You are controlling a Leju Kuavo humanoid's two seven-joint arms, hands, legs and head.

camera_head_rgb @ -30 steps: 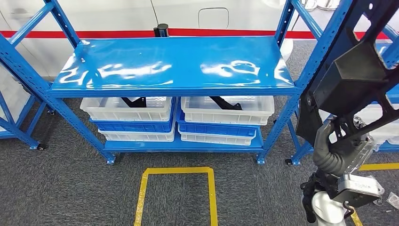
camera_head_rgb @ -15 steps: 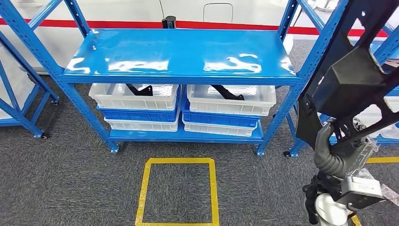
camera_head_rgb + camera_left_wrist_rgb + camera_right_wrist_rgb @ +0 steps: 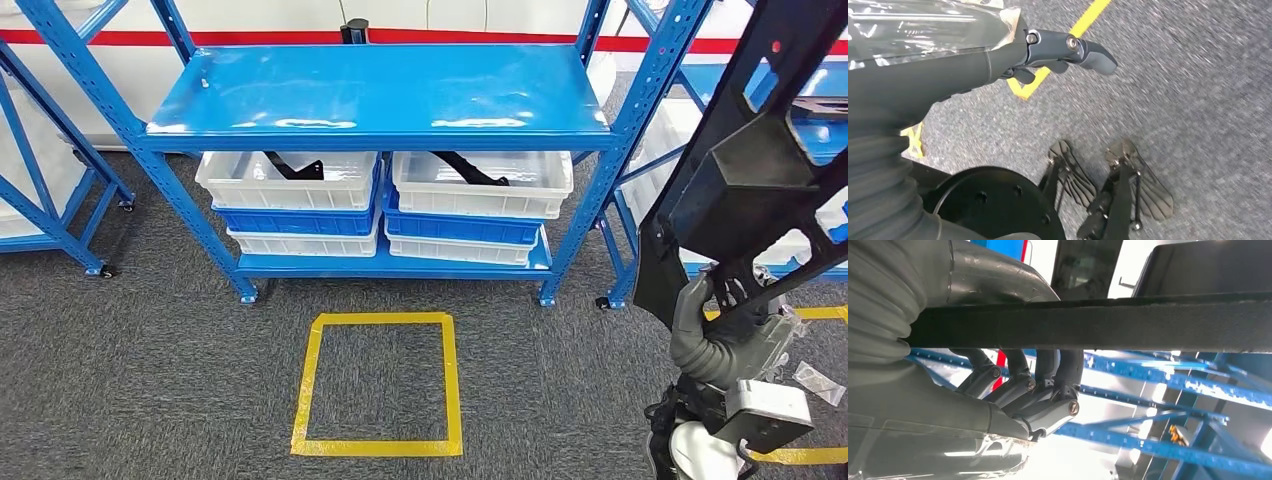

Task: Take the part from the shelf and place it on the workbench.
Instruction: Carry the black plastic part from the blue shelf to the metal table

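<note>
Receding camera is revealing more floor before the shelf [image 3: 380, 90]. Right hand [image 3: 715, 325] is gripping black angular part [image 3: 745, 175]; left hand [image 3: 1058, 50] is hanging empty, fingers loosely apart, over carpet.

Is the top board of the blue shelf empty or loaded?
Empty. The top board shows bare glossy blue; the parts lie lower, in the white bins.

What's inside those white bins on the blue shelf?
Each top white bin, left and right, shows a black part: left, right. The bin walls and shelf board hide the rest; lower bins' contents are covered.
</note>
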